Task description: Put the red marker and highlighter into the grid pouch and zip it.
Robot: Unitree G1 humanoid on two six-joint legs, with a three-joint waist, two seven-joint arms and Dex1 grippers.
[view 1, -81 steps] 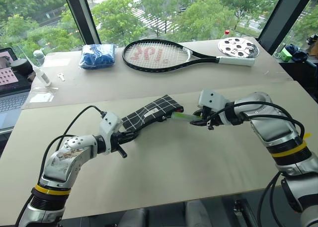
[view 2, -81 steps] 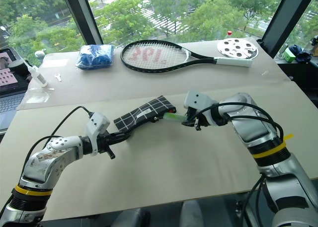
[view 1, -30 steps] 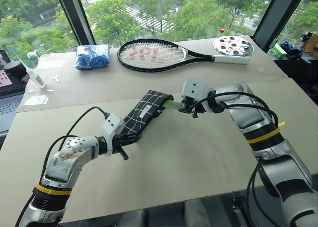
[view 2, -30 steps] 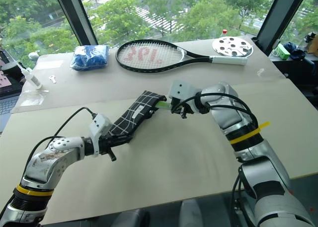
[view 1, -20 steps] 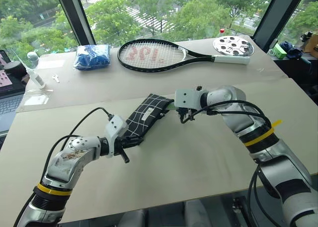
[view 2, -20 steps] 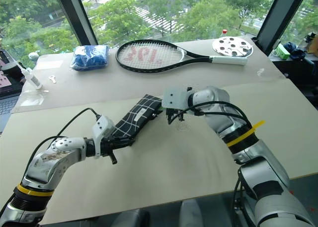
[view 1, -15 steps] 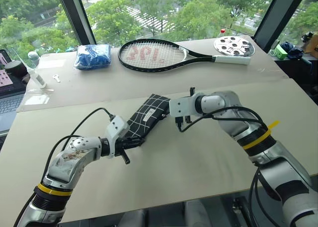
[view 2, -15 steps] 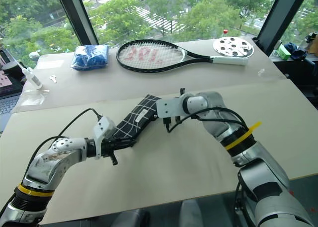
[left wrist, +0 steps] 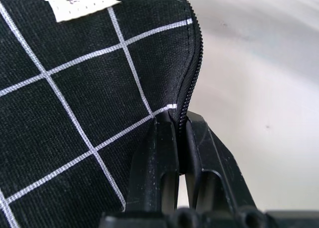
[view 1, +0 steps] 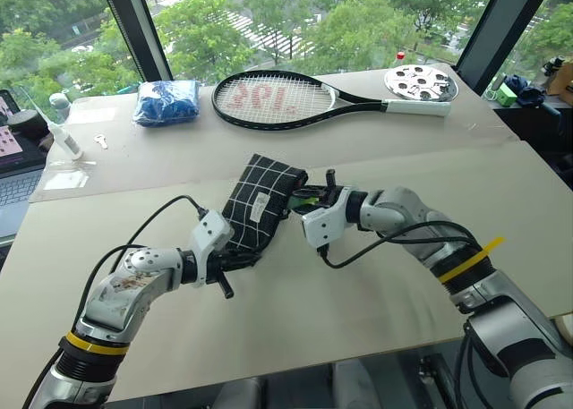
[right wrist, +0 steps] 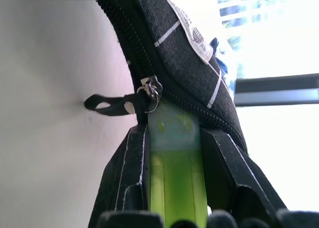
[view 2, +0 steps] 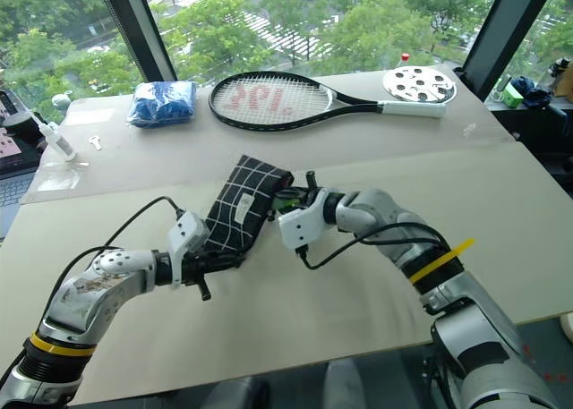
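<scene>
Right wrist: chunky highlighter (right wrist: pixel 175 163), woven pouch (right wrist: pixel 184 63).

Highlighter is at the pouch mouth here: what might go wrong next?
1. The highlighter, held in the right claw, meets the grid pouch right at the zipper pull; its tip may catch there.
2. The left claw pinches only the pouch's zipper edge, so a push may swing or fold the pouch.
</scene>
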